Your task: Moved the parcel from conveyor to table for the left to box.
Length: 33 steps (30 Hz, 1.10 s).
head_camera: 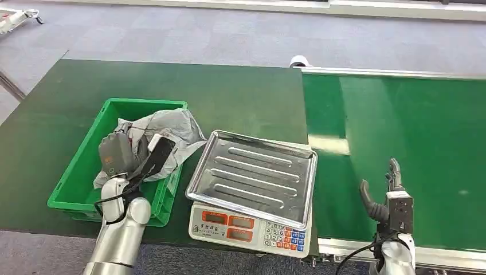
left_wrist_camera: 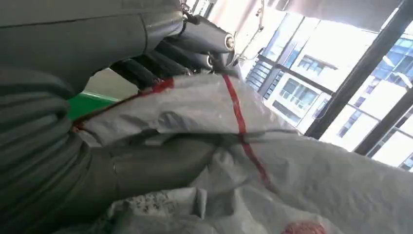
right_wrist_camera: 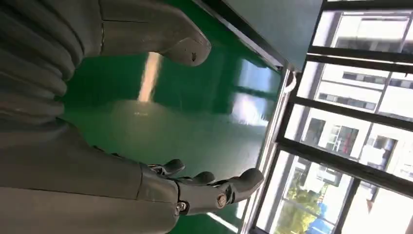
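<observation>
The left hand (head_camera: 123, 153) gripped the grey parcel (head_camera: 172, 129), which lay crumpled in the green box (head_camera: 74, 184) directly under it, while the right hand (head_camera: 385, 192) hovered spread and empty over the conveyor (head_camera: 424, 132), well apart from the parcel.

The left arm (head_camera: 117, 235) reaches forward and up from the lower left, its silver forearm ending in the left hand (head_camera: 123, 153), whose dark fingers (left_wrist_camera: 160, 53) and thick grey thumb are closed around a crumpled grey parcel (left_wrist_camera: 292, 165). The right arm (head_camera: 395, 255) rises at the lower right, wrist upright, and the right hand (head_camera: 385, 192) holds nothing, its fingers (right_wrist_camera: 214, 187) apart and slightly curled, the thumb spread away from them.
</observation>
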Tool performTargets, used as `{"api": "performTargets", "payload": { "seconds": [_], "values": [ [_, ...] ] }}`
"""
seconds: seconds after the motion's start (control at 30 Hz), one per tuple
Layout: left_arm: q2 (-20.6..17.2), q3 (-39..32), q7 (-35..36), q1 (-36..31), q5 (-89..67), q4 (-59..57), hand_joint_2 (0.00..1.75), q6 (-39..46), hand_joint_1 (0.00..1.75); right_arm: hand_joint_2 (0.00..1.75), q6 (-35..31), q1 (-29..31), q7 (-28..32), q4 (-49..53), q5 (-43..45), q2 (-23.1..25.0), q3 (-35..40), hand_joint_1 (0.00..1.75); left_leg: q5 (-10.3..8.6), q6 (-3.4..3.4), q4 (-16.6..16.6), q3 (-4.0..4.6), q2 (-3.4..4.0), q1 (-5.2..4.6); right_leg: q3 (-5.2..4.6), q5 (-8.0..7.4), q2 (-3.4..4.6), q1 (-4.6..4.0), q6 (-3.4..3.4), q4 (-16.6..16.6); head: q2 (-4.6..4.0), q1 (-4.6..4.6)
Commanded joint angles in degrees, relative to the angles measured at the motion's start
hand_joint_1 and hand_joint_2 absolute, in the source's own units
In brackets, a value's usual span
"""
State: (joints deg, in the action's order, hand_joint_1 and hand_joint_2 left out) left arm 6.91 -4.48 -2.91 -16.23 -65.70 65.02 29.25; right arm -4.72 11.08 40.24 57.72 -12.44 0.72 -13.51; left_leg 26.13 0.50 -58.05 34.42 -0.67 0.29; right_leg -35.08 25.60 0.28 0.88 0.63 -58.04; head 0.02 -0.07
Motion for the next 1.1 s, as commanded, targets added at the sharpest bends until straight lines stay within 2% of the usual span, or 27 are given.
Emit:
{"api": "performTargets", "payload": {
  "seconds": [0.03, 0.13, 0.17, 0.23, 0.3, 0.33, 0.5, 0.6, 0.63, 0.7, 0.73, 0.8, 0.83, 1.0, 1.1],
  "values": [
    [0.41, -3.92, -4.69, -3.37, 5.79, -4.72, 1.75, 6.24, 0.0, 1.75, 0.2, 1.28, -0.24, -1.1, -0.4, 1.38, -2.75, 0.0, 0.0, 0.01, 0.06, -0.13, 0.03, 0.03, 0.15, 0.0, -0.04, -0.05, -0.05, 0.09, 0.0, 0.0],
    [0.94, -3.88, -10.22, -3.81, 12.94, -4.67, 1.75, 9.64, 0.0, 1.75, 0.38, 1.02, -0.24, -0.9, -0.47, 1.58, -2.92, 0.0, 0.0, 0.01, 0.05, -0.13, 0.04, 0.0, 0.12, 0.01, -0.02, -0.01, -0.04, 0.05, 0.0, -0.02],
    [1.06, -3.91, -11.73, -3.88, 14.2, -4.24, 0.0, 10.75, 0.0, 1.75, 0.35, 1.04, -0.24, -0.89, -0.49, 1.65, -2.8, 0.0, 0.0, 0.0, 0.02, -0.09, 0.0, 0.02, 0.11, 0.01, -0.05, -0.03, -0.03, 0.04, 0.0, 0.0],
    [2.57, -6.39, -17.05, -3.57, 17.89, -2.23, 0.0, 10.75, 0.0, 1.75, 0.24, 1.21, -0.24, -1.09, -0.41, 1.7, -2.61, 0.0, 0.0, 0.01, 0.04, -0.11, 0.01, 0.02, 0.12, 0.01, -0.06, -0.04, -0.04, 0.06, 0.0, 0.0],
    [5.47, -10.15, -27.96, -3.28, 22.54, 1.23, 0.0, 10.75, 0.0, 1.75, 0.11, 1.6, -0.24, -1.37, -0.13, 1.79, -2.25, 0.0, 0.03, 0.0, 0.05, -0.18, 0.08, 0.03, 0.18, 0.01, -0.01, -0.05, -0.04, 0.08, 0.0, 0.0],
    [5.9, -10.88, -30.66, -3.18, 19.7, 1.44, 0.0, 10.75, 0.0, 1.75, -0.08, 1.7, -0.24, -1.47, 0.06, 1.75, -2.07, 0.0, 0.04, 0.0, 0.08, -0.25, 0.09, 0.06, 0.27, 0.0, 0.0, -0.08, -0.05, 0.15, 0.0, 0.0],
    [10.88, -13.07, -36.41, -1.57, 14.33, 8.15, 0.0, 10.75, 0.0, 1.75, -0.42, 1.58, -0.24, -1.4, 0.81, 1.33, -1.78, 0.0, 0.05, -0.02, 0.02, -0.16, 0.07, 0.03, 0.2, 0.02, -0.01, -0.05, -0.03, 0.09, 0.0, -0.02],
    [6.44, -0.09, -37.09, 1.18, 32.06, 13.41, 0.0, 10.75, 0.0, 1.75, -0.63, 1.46, -0.24, -1.25, 1.52, 1.12, -1.03, 0.0, 0.04, -0.01, -0.01, -0.07, 0.07, 0.01, 0.1, 0.01, 0.02, -0.02, -0.02, 0.04, 0.0, 0.0],
    [1.7, 8.78, -37.09, 1.76, 49.19, 14.55, 0.0, 7.07, 0.0, 1.75, -1.05, 1.89, -0.24, -1.8, 2.29, 0.75, -0.57, 0.0, 0.05, -0.01, 0.03, -0.14, 0.08, 0.01, 0.17, 0.02, 0.01, -0.02, -0.04, 0.07, 0.0, -0.02],
    [0.85, 12.41, -37.09, 1.03, 58.45, 12.56, 0.0, -5.27, 0.0, 1.75, -1.44, 2.42, -0.24, -2.3, 2.82, 0.2, -0.17, 0.0, 0.03, 0.01, 0.03, -0.1, 0.06, 0.0, 0.09, 0.01, -0.01, -0.01, -0.05, 0.03, 0.0, -0.02],
    [0.53, 14.03, -37.09, 0.68, 59.29, 11.32, 1.75, -10.41, 0.0, 1.75, -1.28, 2.76, -0.24, -2.57, 3.0, -0.12, 0.08, 0.0, 0.02, 0.03, 0.02, -0.08, 0.04, -0.01, 0.05, 0.0, -0.02, 0.0, -0.04, 0.02, 0.0, -0.02],
    [0.09, 17.22, -37.09, 1.33, 60.37, 12.77, 1.75, -19.79, 0.0, 1.75, -0.37, 4.18, -0.24, -3.74, 2.83, -0.65, 0.87, 0.0, -0.02, 0.03, 0.12, -0.21, -0.06, 0.0, 0.22, 0.0, -0.15, -0.02, -0.07, 0.12, 0.0, -0.02],
    [-0.08, 18.3, -37.09, 1.57, 60.46, 12.95, 1.75, -21.87, 0.0, 1.75, -0.21, 4.6, -0.24, -3.84, 2.53, -0.81, 1.39, 0.0, -0.02, 0.02, 0.05, -0.11, -0.09, -0.02, 0.12, 0.0, -0.16, -0.02, -0.04, 0.05, 0.0, -0.02],
    [-0.6, 22.48, -37.09, 2.46, 60.45, 12.94, 1.75, -24.88, 0.0, 1.75, -0.64, 6.26, -0.24, -5.63, 1.46, -1.04, 3.8, 0.0, 0.03, -0.04, 0.1, -0.23, 0.22, -0.02, 0.22, -0.07, 0.11, 0.0, -0.02, 0.15, 0.0, 0.0],
    [-0.64, 26.03, -37.09, 1.59, 57.8, 5.23, 1.75, -29.19, 0.0, 1.75, -0.61, 5.85, -0.24, -5.83, 1.63, -1.47, 5.15, 0.0, -0.02, -0.01, 0.13, -0.25, 0.04, -0.07, 0.24, -0.03, -0.04, 0.07, -0.03, 0.11, 0.0, 0.0]
  ]
}}
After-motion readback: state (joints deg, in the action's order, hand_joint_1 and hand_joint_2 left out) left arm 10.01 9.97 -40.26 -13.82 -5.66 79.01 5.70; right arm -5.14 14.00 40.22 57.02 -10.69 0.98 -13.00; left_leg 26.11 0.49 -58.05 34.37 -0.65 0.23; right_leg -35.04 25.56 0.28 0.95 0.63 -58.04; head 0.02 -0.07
